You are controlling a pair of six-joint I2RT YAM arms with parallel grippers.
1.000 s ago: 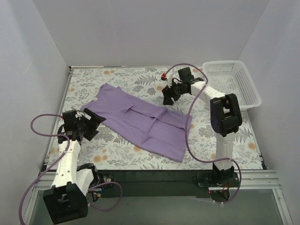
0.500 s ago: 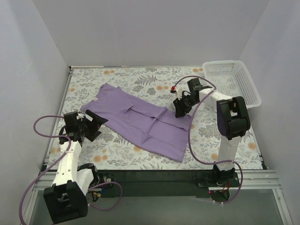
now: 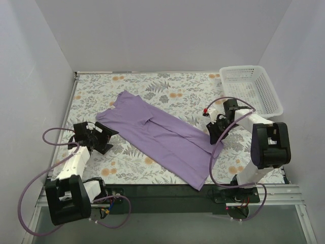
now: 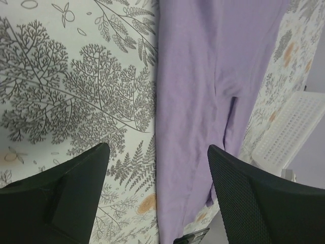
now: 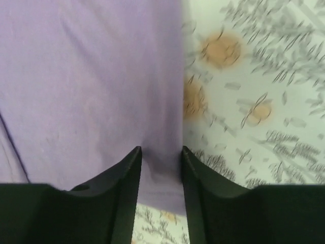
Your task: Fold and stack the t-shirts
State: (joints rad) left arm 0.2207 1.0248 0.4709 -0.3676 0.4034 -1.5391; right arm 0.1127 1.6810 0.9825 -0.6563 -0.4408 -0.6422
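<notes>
the lavender-purple short-sleeved cloth t-shirt (image 3: 162,134) lay as a long narrow strip on the floral-patterned table (image 3: 152,86). its long axis ran on a slant from the far-left middle down toward the near-right corner. the right gripper (image 3: 213,132) sat on the strip's right long edge, nearer the near end. in the right wrist view its jaws stood narrow with the cloth's edge between them (image 5: 161,150). whether they had truly clamped, i could not tell. the left gripper (image 3: 99,137) hung by the table's left edge, jaws spread wide on nothing, apart from the shirt and facing its left long edge. so the right arm was the one on the cloth. by my reckoning, any fold across the strip would turn on that right edge.
</notes>
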